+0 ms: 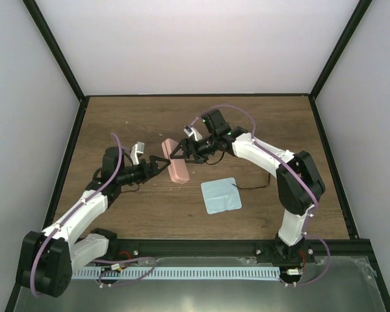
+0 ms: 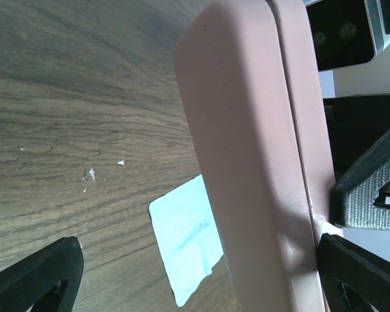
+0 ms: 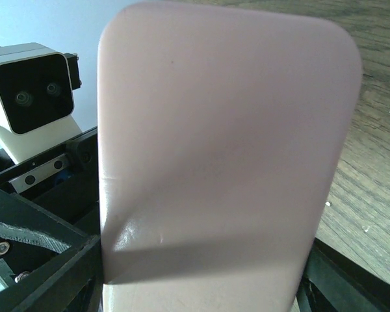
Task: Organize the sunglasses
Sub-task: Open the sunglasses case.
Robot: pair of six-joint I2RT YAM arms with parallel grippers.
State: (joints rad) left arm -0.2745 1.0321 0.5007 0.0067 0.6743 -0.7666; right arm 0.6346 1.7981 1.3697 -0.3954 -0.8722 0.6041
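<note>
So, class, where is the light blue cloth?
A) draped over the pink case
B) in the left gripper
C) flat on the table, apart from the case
C: the light blue cloth lies flat on the table, with bare wood between it and the pink case.

Pink case [image 1: 177,170] between opposing jaws

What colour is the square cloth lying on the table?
Light blue; the cloth shows best in the top external view.

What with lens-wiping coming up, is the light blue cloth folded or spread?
Spread out: the light blue cloth lies flat as one open square on the wooden table.
</note>
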